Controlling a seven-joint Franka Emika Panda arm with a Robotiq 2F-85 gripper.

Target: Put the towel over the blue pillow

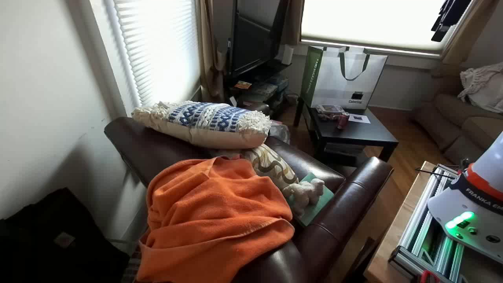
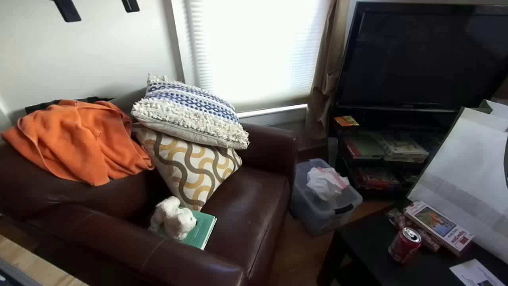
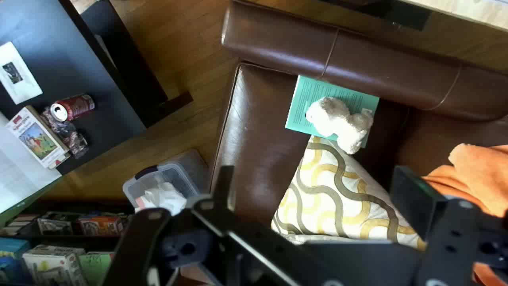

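The orange towel (image 1: 220, 204) lies crumpled over the back of the brown sofa. It also shows in an exterior view (image 2: 79, 139) and at the right edge of the wrist view (image 3: 484, 174). The blue and white pillow (image 1: 208, 118) with cream fringe rests on top of a wavy-patterned pillow, beside the towel (image 2: 190, 103). In the wrist view it is mostly hidden behind my gripper (image 3: 319, 186). My gripper is open and empty, its fingers wide apart. Its dark fingertips show at the top of both exterior views (image 2: 99, 10) (image 1: 450, 21), above the sofa and away from the towel.
The wavy-patterned pillow (image 2: 190, 167) leans on the sofa (image 2: 254, 214). A white plush toy (image 2: 174, 218) sits on a green book (image 2: 204, 230). A black table (image 1: 353, 133) holds a paper bag (image 1: 346, 78) and a can (image 1: 342, 120). A clear bin (image 2: 325, 214) stands on the floor.
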